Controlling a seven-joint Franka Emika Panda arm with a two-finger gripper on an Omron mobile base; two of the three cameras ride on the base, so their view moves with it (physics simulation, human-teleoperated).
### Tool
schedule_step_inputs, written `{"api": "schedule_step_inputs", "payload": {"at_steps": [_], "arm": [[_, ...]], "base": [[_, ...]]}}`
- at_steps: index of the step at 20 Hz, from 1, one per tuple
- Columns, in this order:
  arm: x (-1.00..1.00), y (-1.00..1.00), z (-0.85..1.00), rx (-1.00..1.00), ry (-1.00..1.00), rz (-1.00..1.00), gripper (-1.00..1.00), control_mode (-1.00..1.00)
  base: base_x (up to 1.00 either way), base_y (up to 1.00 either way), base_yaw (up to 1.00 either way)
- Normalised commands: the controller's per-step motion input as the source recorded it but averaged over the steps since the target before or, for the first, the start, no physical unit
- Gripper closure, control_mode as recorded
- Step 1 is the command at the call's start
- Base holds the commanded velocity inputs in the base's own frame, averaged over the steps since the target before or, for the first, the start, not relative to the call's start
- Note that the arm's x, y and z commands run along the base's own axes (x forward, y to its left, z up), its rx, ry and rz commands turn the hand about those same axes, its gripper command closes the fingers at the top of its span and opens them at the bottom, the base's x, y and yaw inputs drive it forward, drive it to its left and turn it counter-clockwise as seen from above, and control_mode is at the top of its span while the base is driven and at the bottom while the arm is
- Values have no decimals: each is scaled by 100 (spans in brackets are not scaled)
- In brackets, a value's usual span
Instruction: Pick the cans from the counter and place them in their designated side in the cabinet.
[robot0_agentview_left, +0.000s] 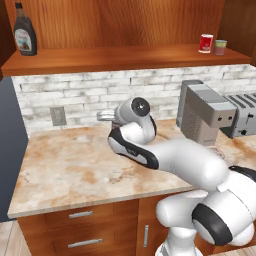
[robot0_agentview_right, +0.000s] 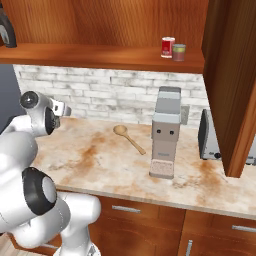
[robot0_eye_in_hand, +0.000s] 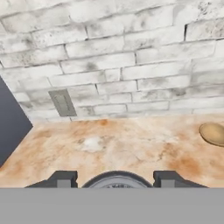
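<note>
Pincer (robot0_eye_in_hand: 116, 181) grips a silver-topped can (robot0_eye_in_hand: 116, 178) above the tabletop (robot0_eye_in_hand: 109, 144). The red can (robot0_agentview_left: 206, 43) already stands on the cabinet shelf (robot0_agentview_left: 125, 59). I judge this the carrying step; next, lift the held can to the shelf.

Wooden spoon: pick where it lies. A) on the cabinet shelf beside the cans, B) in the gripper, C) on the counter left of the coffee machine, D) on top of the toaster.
C: the wooden spoon lies flat on the counter, left of the coffee machine in the right base view.
</note>
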Motion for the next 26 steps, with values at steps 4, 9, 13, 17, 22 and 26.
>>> {"api": "schedule_step_inputs", "payload": {"at_steps": [4,9,13,17,22,26], "arm": [[-29,-21,40,0,-11,-1,100,-100],[-28,-23,42,0,-9,0,100,-100],[-26,-28,43,0,-9,0,100,-100],[-24,-27,46,0,-9,0,100,-100],[-22,-23,42,0,-9,0,100,-100],[-20,-24,41,0,-9,0,100,-100]], "base": [[0,0,0],[0,0,0],[0,0,0],[0,0,0],[0,0,0],[0,0,0]]}}
